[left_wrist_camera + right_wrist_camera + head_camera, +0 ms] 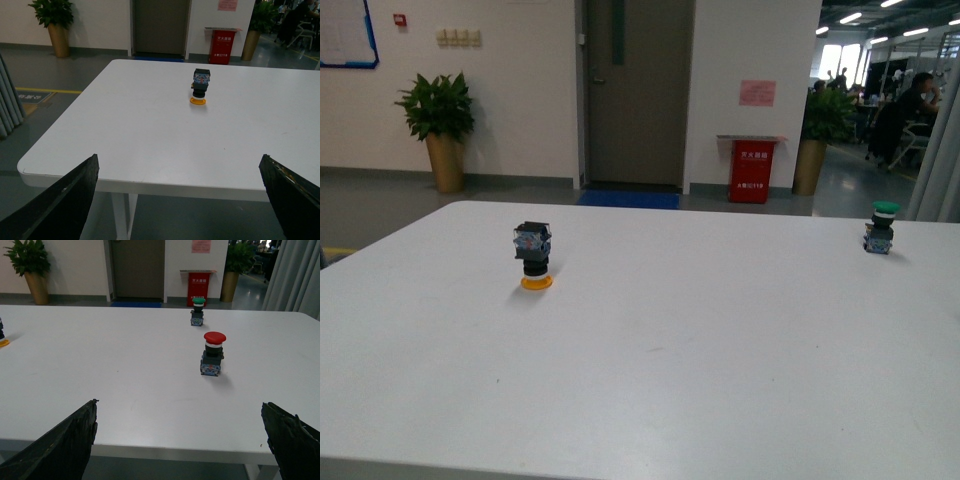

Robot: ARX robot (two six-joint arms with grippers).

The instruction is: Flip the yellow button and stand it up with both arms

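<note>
Here, yellow button inverted on round cap, smooth white table, both jaws spread.

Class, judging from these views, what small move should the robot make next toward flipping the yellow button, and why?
Probably ease the left gripper forward toward the yellow button: it stands cap-down, untouched, on the left side, and the open jaws are well short of it.

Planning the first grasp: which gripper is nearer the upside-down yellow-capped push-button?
Left. The yellow-capped black push-button stands cap-down straight ahead of the left gripper. From the right gripper it shows only at the wrist view's edge, far off to one side.
</note>
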